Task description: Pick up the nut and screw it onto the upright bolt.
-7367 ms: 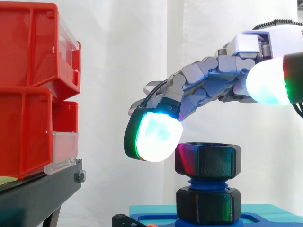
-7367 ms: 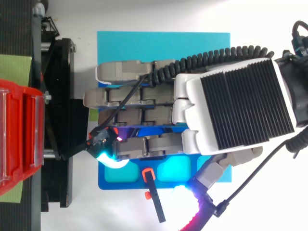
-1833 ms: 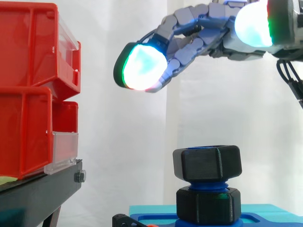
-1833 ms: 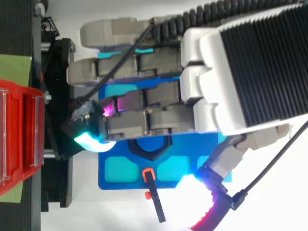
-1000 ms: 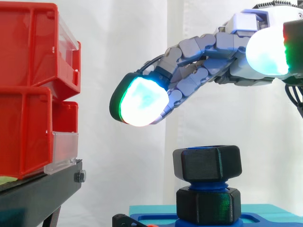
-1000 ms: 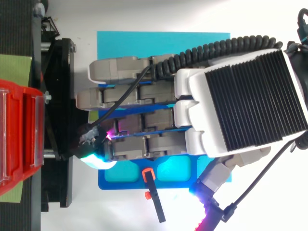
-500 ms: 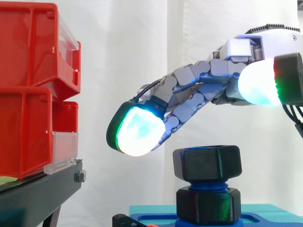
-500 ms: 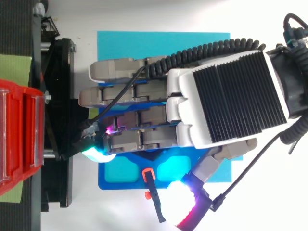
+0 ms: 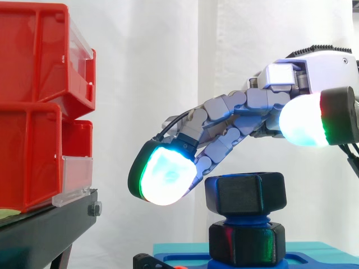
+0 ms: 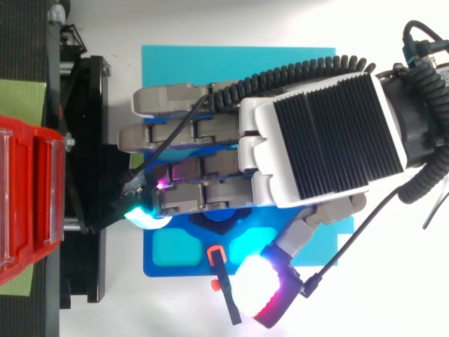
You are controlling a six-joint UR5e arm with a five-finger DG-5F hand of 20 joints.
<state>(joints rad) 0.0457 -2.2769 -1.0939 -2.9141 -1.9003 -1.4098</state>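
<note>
fingers (image 9: pixel 224 115) of the robot's hand (image 10: pixel 323 137) reach out nearly straight, bent only gently downward, and have hold of nothing. they stretch from the right over the black nut (image 9: pixel 245 193). in the side view their undersides pass close above the nut's upper left corner, and whether they touch it cannot be told. the nearest fingertip pad (image 9: pixel 165 180), glowing white with a green rim, hangs beside the nut's left face and apart from it. from above, that pad sits at the left edge of the blue plate (image 10: pixel 182 270), the edge that faces the black stand (image 9: pixel 45 230). the thumb pad (image 9: pixel 300 120), glowing white with green and red at its rim, is held out to the side, well clear of the nut.

the nut sits tilted on top of the upright blue bolt (image 9: pixel 245 218), with a short band of thread showing beneath it. below that thread a second black hexagonal piece (image 9: pixel 245 244) sits at the bolt's foot on the plate. the plate lies on a teal mat (image 10: pixel 238 57). seen from above, teal pockets lie between the bolt and the plate's lower edge, where an orange-and-black clamp (image 10: pixel 224 291) crosses that edge. red bins (image 9: pixel 33 112) are stacked on the stand at the left, before a white curtain (image 9: pixel 146 84).
</note>
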